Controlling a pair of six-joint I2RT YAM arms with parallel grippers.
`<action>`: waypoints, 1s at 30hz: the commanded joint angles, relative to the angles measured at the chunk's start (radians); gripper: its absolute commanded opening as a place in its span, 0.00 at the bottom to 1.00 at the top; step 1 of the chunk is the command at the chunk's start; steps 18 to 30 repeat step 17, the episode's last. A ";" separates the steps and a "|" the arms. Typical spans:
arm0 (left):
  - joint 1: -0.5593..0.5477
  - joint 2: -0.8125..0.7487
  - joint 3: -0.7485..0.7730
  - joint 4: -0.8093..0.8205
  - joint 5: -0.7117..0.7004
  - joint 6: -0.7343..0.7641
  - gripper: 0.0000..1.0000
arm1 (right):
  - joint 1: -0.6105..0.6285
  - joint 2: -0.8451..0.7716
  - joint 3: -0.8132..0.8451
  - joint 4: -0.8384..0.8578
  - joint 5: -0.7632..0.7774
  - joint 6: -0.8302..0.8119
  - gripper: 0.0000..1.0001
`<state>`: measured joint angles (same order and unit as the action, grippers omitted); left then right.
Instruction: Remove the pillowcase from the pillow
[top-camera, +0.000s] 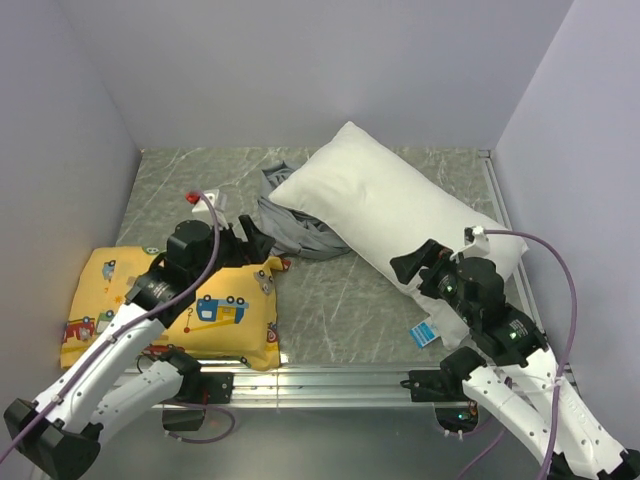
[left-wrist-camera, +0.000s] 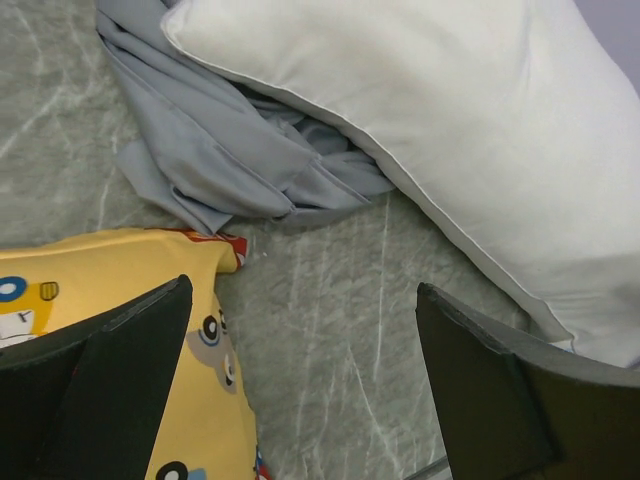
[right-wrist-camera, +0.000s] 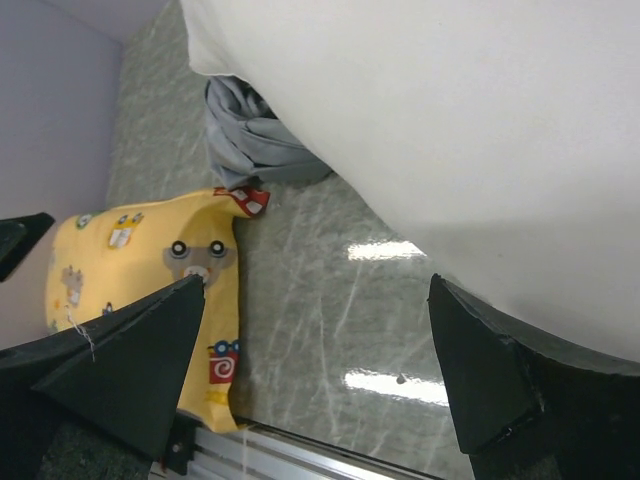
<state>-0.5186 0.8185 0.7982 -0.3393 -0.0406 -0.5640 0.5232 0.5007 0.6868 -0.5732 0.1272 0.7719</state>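
The plump white pillow (top-camera: 395, 208) lies diagonally at the back right, bare, its blue-and-white tag (top-camera: 423, 333) at the near end. The grey pillowcase (top-camera: 290, 225) lies crumpled beside and partly under the pillow's far-left end; it also shows in the left wrist view (left-wrist-camera: 230, 150) and the right wrist view (right-wrist-camera: 255, 140). My left gripper (top-camera: 250, 245) is open and empty, hovering near the yellow cushion's corner, short of the pillowcase. My right gripper (top-camera: 415, 262) is open and empty, at the pillow's near edge (right-wrist-camera: 480, 150).
A yellow cushion (top-camera: 170, 305) with cartoon vehicles lies at the front left under my left arm. A metal rail (top-camera: 320, 380) runs along the near edge. Grey walls close in left, back and right. Bare marbled table surface (top-camera: 340, 300) lies between cushion and pillow.
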 joint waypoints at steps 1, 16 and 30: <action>-0.001 -0.044 0.033 -0.006 -0.077 0.021 0.99 | 0.003 0.024 0.039 -0.054 0.032 -0.037 1.00; -0.003 -0.131 0.019 0.023 -0.145 0.018 0.99 | 0.004 -0.039 0.005 -0.010 0.127 -0.128 1.00; -0.001 -0.136 0.022 0.034 -0.153 0.013 1.00 | 0.003 -0.042 0.003 -0.005 0.124 -0.132 1.00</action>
